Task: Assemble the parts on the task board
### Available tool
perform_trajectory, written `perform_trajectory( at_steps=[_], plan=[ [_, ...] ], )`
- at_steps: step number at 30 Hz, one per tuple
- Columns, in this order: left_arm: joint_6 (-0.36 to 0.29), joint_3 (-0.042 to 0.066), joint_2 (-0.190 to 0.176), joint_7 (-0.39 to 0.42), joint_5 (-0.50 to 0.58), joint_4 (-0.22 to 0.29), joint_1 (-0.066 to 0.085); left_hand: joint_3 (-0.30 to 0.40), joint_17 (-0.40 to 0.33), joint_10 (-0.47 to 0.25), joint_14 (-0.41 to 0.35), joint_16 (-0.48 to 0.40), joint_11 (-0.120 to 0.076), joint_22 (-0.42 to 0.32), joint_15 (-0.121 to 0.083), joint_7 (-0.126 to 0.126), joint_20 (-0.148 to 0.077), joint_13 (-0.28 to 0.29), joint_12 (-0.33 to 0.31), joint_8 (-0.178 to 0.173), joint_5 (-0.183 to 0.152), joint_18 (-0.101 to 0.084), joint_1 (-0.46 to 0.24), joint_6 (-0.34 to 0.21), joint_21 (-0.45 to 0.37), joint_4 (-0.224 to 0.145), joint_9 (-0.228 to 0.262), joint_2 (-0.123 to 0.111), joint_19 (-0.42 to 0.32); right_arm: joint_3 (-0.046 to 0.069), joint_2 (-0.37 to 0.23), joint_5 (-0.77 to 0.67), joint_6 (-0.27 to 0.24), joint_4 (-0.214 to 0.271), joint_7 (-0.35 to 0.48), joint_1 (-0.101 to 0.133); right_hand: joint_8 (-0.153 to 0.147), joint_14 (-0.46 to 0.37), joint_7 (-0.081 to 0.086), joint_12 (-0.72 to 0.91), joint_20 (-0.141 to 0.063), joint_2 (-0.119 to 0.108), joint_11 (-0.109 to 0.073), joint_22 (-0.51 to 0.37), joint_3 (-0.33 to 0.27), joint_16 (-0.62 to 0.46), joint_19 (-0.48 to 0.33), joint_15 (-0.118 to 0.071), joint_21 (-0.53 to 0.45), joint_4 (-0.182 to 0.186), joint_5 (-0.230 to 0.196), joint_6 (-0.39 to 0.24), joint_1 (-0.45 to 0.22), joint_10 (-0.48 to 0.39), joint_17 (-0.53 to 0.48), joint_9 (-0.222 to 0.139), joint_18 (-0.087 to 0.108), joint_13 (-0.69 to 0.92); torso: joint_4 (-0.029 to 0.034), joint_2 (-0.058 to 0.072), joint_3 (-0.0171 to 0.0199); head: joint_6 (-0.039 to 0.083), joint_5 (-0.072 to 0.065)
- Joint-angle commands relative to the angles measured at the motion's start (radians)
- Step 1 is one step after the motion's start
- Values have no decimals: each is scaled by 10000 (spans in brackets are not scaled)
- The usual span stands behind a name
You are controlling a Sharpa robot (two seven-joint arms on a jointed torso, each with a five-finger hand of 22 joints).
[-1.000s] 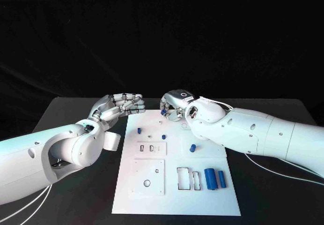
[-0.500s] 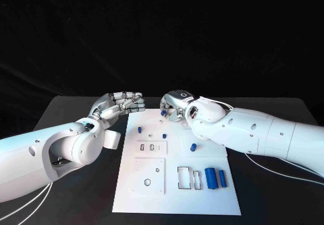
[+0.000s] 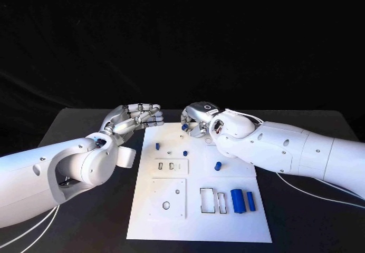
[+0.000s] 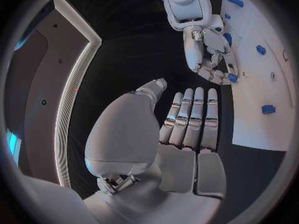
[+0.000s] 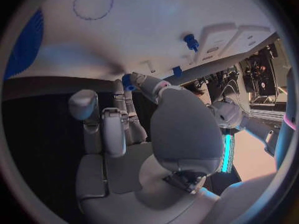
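Nearest me, two blue cylinders (image 3: 242, 200) lie loose beside rectangular slots on the white flat task board (image 3: 199, 224); I judge a low sweep could roll them off its near-right edge. At the board's far edge, my right hand (image 3: 199, 121) pinches a small blue peg (image 3: 185, 126); a slip drops it. Left of centre, my left hand (image 3: 137, 118), holding nothing, hovers near the board's far-left corner.

**Colours on the table**

The table (image 3: 84, 126) is black. The board (image 3: 228, 216) is white, with small blue pieces on it, among them a blue cylinder (image 3: 237, 200) and a blue peg (image 3: 218, 166). Both hands, left (image 3: 137, 118) and right (image 3: 199, 118), are silver on white arms. The right hand pinches a blue piece (image 3: 185, 127).
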Motion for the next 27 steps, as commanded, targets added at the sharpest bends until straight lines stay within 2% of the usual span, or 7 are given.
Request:
perform_trajectory(
  at_steps=[1, 3, 7, 14, 20, 25, 27],
  plan=[
    [170, 9, 16, 47, 19, 16, 16, 55, 4, 0, -62, -65, 100, -15, 1, 176, 57, 2, -58, -43, -63, 98, 17, -68, -37, 2, -13, -99, -22, -15, 9, 23, 245, -37, 46, -19, -698, 275, 403, 23, 244, -342, 335, -503, -443, -215, -428, 306, -461, 41, -116, -1022, -154, -1025, -366, -328, -9, -252, -14, 2, -8, 18, -1],
    [168, 9, 14, 44, 19, 13, 17, 55, 4, 0, -62, -65, 100, -15, 1, 176, 57, 2, -58, -43, -63, 98, 17, -68, -37, 2, -13, -99, -22, -16, 6, 43, 252, -44, 47, -18, -988, 30, 209, 172, 408, 60, 405, -984, -2340, -391, -849, 378, -978, 199, -63, -1646, 436, -1847, -792, -714, 148, -507, -5, 2, -8, 22, -6],
    [168, 9, 0, 37, 19, 1, 19, 55, 4, 0, -62, -65, 100, -15, 1, 176, 57, 2, -58, -43, -63, 98, 17, -68, -37, 2, -13, -99, -22, -17, -98, 39, 217, 56, 8, -14, -990, -53, 334, 393, 460, 272, 450, -1100, -3603, -395, -946, 432, -1181, 695, 34, -1822, 1105, -2105, -952, -988, 186, -668, 0, -5, -8, 29, -18],
    [201, 9, -43, 58, 19, -122, 20, 55, 4, -2, -74, -76, 104, -20, 5, 181, 60, 3, -72, -46, -66, 97, 5, -72, -40, 0, -14, -105, -24, 28, -1105, 400, -143, 1015, -311, 54, -556, 359, 328, 995, 312, 321, 273, 210, -3312, 116, 20, 268, -145, 1145, 301, -1058, 1309, -1293, -175, -1107, -65, -619, -39, -49, -15, 77, -66],
    [212, 9, -131, 128, 19, -382, 21, 54, 4, -3, -77, -80, 105, -21, 7, 182, 60, 3, -75, -47, -67, 97, 1, -73, -41, 0, -14, -108, -26, 146, -2465, 1565, -355, 2138, -474, 356, -429, 476, 165, 1518, 143, -30, -3, 799, -2596, 301, 383, 57, 282, 1471, 312, -689, 1067, 90, 144, -1239, -167, -345, -147, -147, -24, 97, -132],
    [271, 9, -196, 178, 20, -663, 24, 56, 4, -4, -85, -86, 107, -25, 10, 184, 62, 4, -83, -48, -64, 96, -4, -76, -44, -2, -14, -110, -30, 191, -3437, 2497, 333, 2700, -660, 714, -433, 567, -180, 3081, -223, -483, -464, 1218, -2588, 469, 601, -343, 559, 1599, 252, -776, 869, 1703, 464, -1213, -250, 844, -163, -214, -22, 80, -196],
    [308, 9, -221, 190, 20, -765, 25, 56, 4, -4, -85, -86, 107, -25, 10, 184, 62, 4, -83, -48, -64, 96, -4, -76, -44, -2, -14, -110, -30, 197, -3661, 2733, 676, 2757, -651, 793, -402, 670, -210, 4267, -288, -500, -495, 1452, -2968, 696, 721, -369, 703, 1786, 428, -970, 693, 1336, 925, -1091, -307, 2030, -166, -231, -21, 77, -216]
  ],
)
